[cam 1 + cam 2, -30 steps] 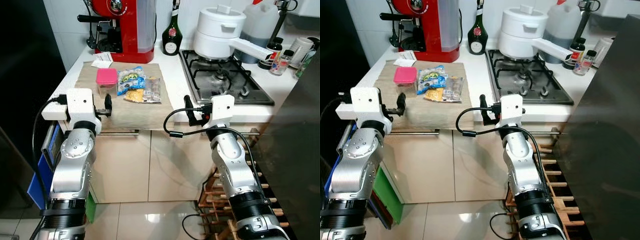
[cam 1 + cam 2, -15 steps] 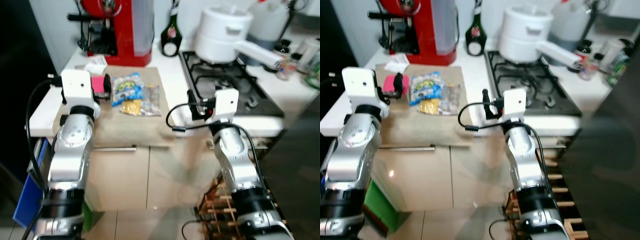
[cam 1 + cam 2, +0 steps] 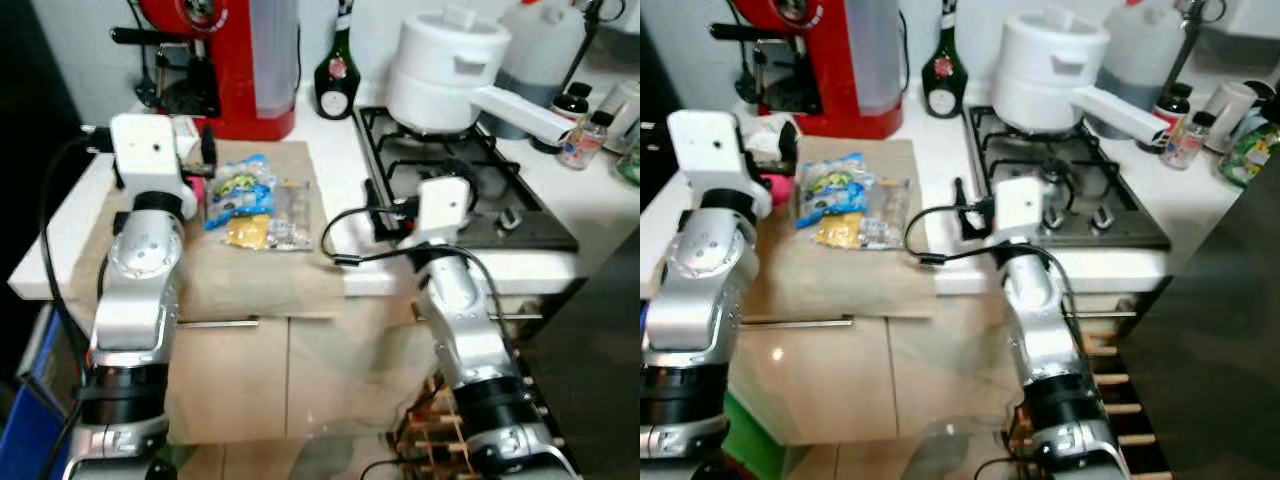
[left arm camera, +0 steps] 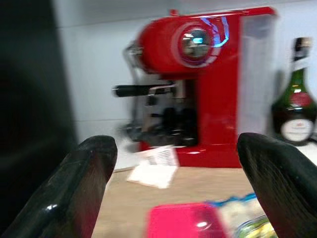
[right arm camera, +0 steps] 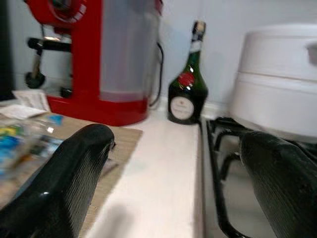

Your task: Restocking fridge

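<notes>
A pink-lidded container [image 4: 185, 220] sits on a brown mat [image 3: 250, 280] on the counter, mostly hidden behind my left wrist in the head views. Beside it lie a blue-and-green snack bag [image 3: 238, 186], a yellow packet [image 3: 248, 232] and a clear packet [image 3: 291, 205]. My left gripper [image 3: 207, 153] hovers just above the pink container, open, with nothing between its fingers [image 4: 91, 168]. Over the counter's front edge, between the mat and the hob, my right gripper [image 3: 377, 214] is held open and empty.
A red coffee machine [image 3: 225, 60] and a green bottle [image 3: 336, 75] stand at the back. A white pot [image 3: 445, 60] sits on the gas hob [image 3: 470, 190], with small bottles [image 3: 580, 135] at far right. A dark panel [image 3: 1220, 350] rises at right.
The camera has shifted and come nearer the counter. My left gripper has risen from the counter's front edge to above the pink container. The right gripper has moved further in over the counter.
</notes>
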Available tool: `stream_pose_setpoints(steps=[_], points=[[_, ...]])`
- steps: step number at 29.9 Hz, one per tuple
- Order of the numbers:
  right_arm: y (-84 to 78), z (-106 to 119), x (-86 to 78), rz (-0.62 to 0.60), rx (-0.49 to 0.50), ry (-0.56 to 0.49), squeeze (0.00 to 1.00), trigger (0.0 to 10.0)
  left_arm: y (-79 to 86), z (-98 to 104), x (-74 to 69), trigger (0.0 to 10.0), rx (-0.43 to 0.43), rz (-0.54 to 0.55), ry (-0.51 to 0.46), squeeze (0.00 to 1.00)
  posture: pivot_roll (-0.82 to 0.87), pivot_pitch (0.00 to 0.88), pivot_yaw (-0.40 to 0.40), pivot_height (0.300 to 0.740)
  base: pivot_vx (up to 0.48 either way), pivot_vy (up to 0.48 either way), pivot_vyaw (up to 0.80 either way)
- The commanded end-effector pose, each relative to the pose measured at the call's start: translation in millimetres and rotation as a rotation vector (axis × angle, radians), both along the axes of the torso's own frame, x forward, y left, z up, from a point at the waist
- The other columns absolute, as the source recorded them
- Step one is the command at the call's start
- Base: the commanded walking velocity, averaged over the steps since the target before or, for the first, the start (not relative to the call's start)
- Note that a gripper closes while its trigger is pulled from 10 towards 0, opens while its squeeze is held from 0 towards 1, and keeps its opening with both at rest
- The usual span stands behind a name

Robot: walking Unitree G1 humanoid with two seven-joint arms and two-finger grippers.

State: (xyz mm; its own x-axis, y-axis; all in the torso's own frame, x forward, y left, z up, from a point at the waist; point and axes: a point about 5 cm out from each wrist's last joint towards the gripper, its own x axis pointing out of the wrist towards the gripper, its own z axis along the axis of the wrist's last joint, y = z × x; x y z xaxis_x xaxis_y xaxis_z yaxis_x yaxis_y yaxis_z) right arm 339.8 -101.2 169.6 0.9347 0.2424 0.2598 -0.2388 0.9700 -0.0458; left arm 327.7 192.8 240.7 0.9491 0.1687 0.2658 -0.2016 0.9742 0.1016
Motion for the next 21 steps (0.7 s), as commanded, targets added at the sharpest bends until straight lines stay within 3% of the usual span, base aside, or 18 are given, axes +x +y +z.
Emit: stream_pose_setpoints(steps=[1,17,21], points=[[-4.6,1,-0.9,-0.012,0.003,-0.002,0.04,10.0,-0.2,9,0.2,10.0,0.0,0.018,-0.003,0.0,-0.03,0.0,-0.014,0.74,0.0,0.0,0.0],[-3.3,-2,-2.2,-0.01,0.003,0.012,0.05,10.0,1.2,-17,3.2,10.0,-0.128,0.02,0.196,0.0,-0.03,0.0,-0.012,0.74,0.0,0.0,0.0],[-3.8,-2,-2.2,-0.012,0.003,0.014,0.05,10.0,0.1,-19,2.6,10.0,-0.121,0.013,0.222,0.0,-0.03,0.0,-0.011,0.74,0.0,0.0,0.0]])
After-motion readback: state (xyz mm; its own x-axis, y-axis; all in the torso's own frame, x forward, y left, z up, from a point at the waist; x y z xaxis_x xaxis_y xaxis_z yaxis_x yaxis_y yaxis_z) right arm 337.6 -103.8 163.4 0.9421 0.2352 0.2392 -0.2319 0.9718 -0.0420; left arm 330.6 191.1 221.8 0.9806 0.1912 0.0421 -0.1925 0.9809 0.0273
